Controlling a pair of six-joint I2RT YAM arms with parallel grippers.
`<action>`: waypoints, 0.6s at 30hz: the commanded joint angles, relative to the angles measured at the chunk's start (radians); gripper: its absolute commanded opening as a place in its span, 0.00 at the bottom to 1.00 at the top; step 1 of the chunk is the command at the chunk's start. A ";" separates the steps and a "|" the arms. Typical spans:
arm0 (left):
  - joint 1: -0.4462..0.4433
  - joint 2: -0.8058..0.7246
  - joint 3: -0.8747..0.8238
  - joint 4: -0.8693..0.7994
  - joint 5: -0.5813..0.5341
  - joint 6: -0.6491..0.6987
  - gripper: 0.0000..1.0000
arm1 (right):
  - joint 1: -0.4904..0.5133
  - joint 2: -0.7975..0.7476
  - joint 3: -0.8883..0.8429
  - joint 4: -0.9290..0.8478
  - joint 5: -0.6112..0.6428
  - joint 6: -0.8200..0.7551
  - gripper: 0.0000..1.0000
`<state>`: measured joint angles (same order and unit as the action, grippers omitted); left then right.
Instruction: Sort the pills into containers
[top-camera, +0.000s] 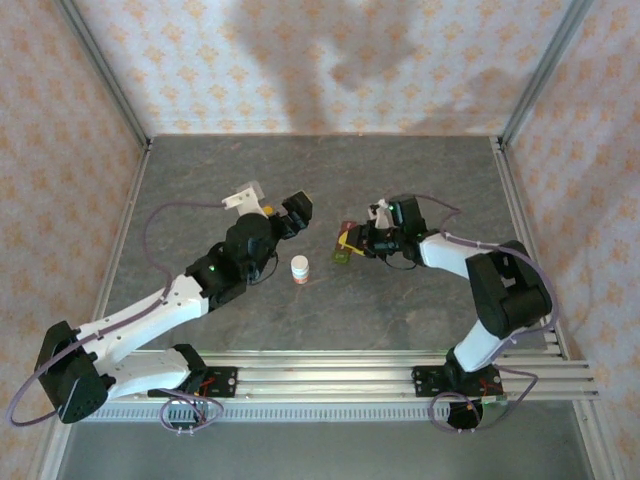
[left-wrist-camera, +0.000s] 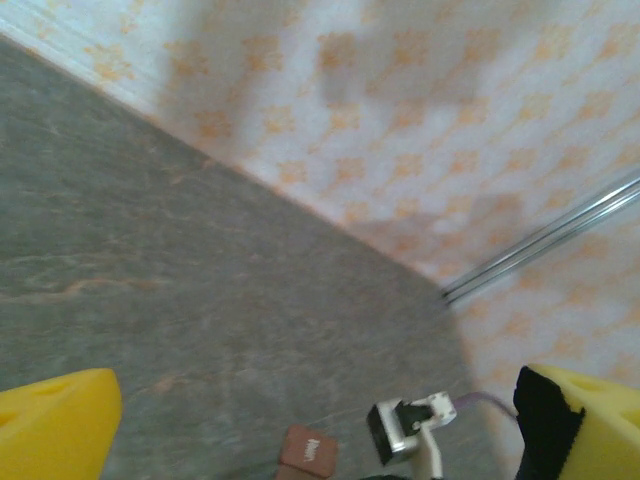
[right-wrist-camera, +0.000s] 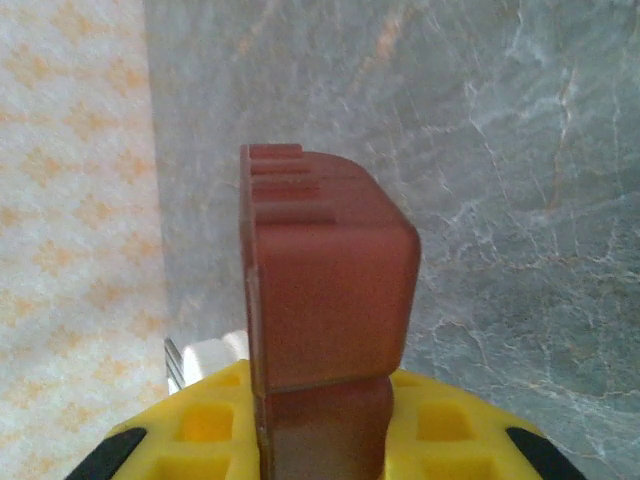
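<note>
Right gripper (top-camera: 357, 241) clamped on containers strip (right-wrist-camera: 325, 290) | translucent red-brown compartment, ridged top | 6 o'clock end hidden between yellow pads (right-wrist-camera: 440, 420) | left gripper (top-camera: 297, 211) spread wide, empty

1. The table (top-camera: 200, 180) is a flat grey slab with pale, marble-like veins, seen in the top view and both wrist views.
2. A small white bottle (top-camera: 300, 268) with an orange base stands upright directly on it, near the middle.
3. Just right of the bottle are the containers (top-camera: 342, 256), a short strip with red-brown and green compartments. Whether the strip touches the surface cannot be told.
4. Aluminium rails (top-camera: 340, 375) run along the table's near edge.
5. The far corners meet slim metal posts (top-camera: 530, 70).
</note>
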<state>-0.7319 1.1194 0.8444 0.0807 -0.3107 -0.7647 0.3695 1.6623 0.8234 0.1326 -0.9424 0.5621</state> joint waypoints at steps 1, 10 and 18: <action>0.036 0.027 0.072 -0.196 0.071 0.108 1.00 | -0.004 0.052 0.065 -0.103 -0.063 -0.109 0.09; 0.073 0.069 0.088 -0.225 0.116 0.126 1.00 | -0.004 0.146 0.118 -0.243 -0.038 -0.188 0.22; 0.075 0.072 0.069 -0.198 0.123 0.113 1.00 | -0.004 0.176 0.160 -0.391 0.077 -0.243 0.39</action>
<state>-0.6647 1.1873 0.9192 -0.1162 -0.1909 -0.6636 0.3695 1.8286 0.9463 -0.1703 -0.9272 0.3611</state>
